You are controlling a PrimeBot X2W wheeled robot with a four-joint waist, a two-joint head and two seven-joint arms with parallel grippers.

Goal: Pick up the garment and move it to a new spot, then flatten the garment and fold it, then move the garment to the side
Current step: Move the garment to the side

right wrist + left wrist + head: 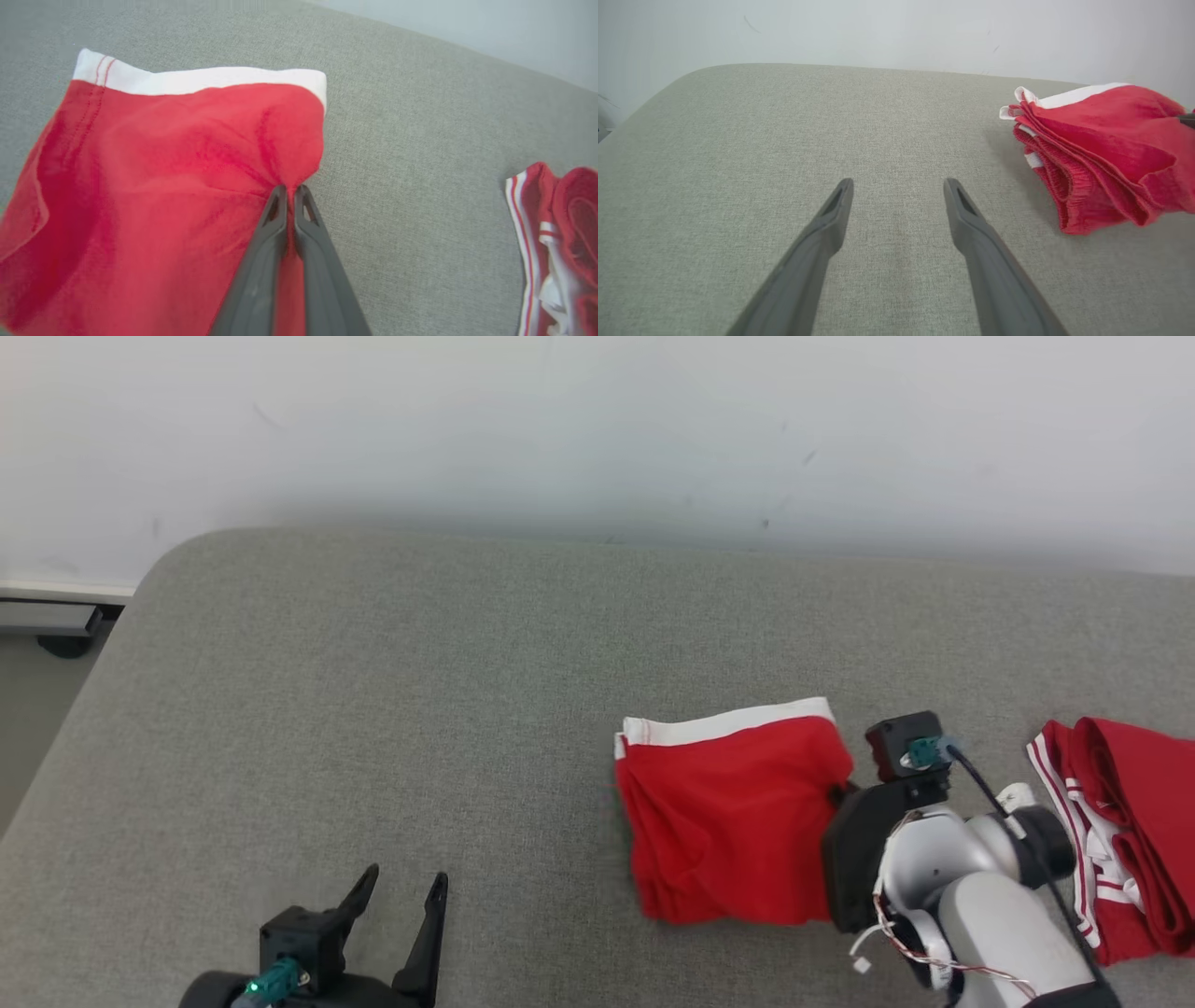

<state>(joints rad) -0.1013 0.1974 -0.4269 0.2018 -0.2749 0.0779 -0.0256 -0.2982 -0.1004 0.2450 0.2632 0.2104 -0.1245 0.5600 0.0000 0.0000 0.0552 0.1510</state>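
The garment (733, 812) is a folded red piece with a white band along its far edge, lying on the grey cushioned surface (373, 691). In the right wrist view my right gripper (290, 190) is shut on the garment (163, 177), pinching its right edge so the cloth puckers at the fingertips. From the head view that gripper (840, 795) meets the garment's right side, its tips hidden by cloth. My left gripper (403, 887) stands open at the lower left, well apart from the garment (1101, 149), with nothing between its fingers (836, 210).
A second red garment with white stripes (1120, 831) lies bunched at the right edge, close to my right arm (980, 887). The grey surface ends at a rounded corner at the far left (177, 551), with a pale wall (597, 429) behind.
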